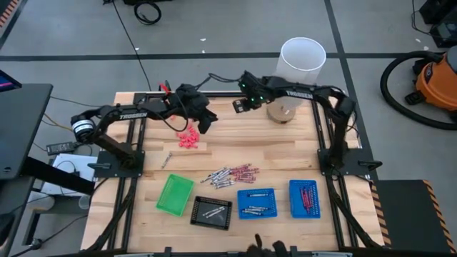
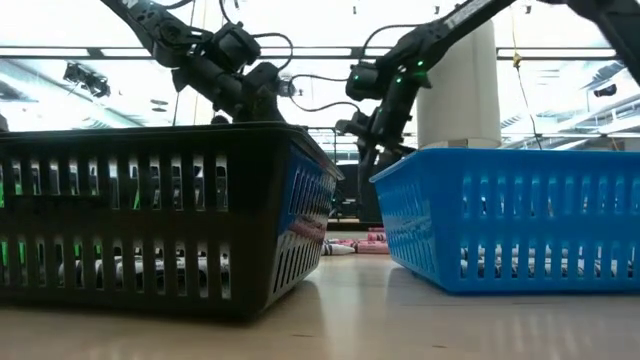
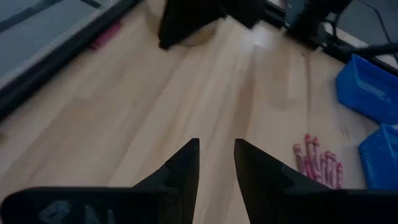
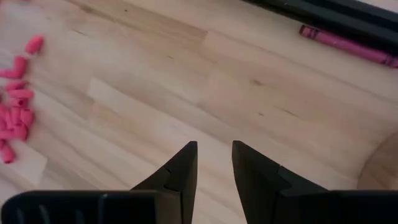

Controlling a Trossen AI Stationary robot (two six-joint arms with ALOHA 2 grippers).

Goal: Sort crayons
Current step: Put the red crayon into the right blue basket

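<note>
A loose pile of maroon and grey-white crayons [image 1: 232, 175] lies on the wooden table behind the trays; it also shows in the left wrist view [image 3: 317, 160] and in the low view [image 2: 352, 243]. One maroon crayon [image 4: 345, 43] lies alone by the table's far frame. My left gripper [image 1: 205, 120] hovers at the far middle of the table, open and empty [image 3: 216, 150]. My right gripper [image 1: 240, 106] hovers just to its right, open and empty [image 4: 214, 150].
Near the front stand a green tray [image 1: 175, 194], a black tray [image 1: 212, 212] and two blue trays [image 1: 255, 203] [image 1: 305, 198] holding crayons. Bright pink bits [image 1: 188, 139] lie below the left gripper. A white cylinder [image 1: 302, 61] and a wooden disc [image 1: 284, 113] stand far right.
</note>
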